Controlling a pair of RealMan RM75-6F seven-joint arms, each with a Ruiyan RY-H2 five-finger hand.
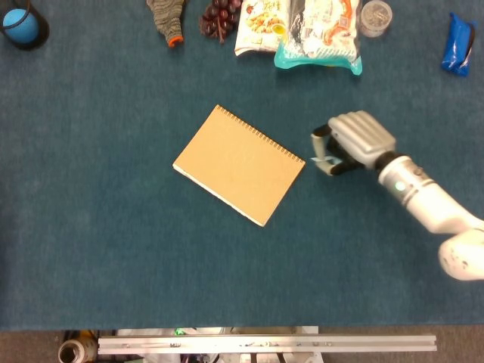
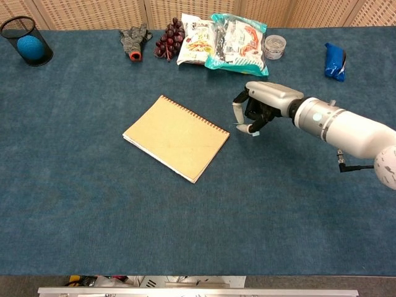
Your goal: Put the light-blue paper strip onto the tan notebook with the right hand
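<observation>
Now the right hand [image 1: 354, 144] is pinching the paper strip [image 1: 327, 160] just beside the notebook [image 1: 238, 164].
Its fingers are curling down around the pale blue strip, which is hanging under them, near the notebook's right corner and apart from it. Printing on the snack bags [image 1: 299, 29] along the table's [image 1: 113, 249] far edge is too small to read.

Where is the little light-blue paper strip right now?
The light-blue paper strip is pinched in the right hand, just right of the tan notebook, below the snack bags.
</observation>
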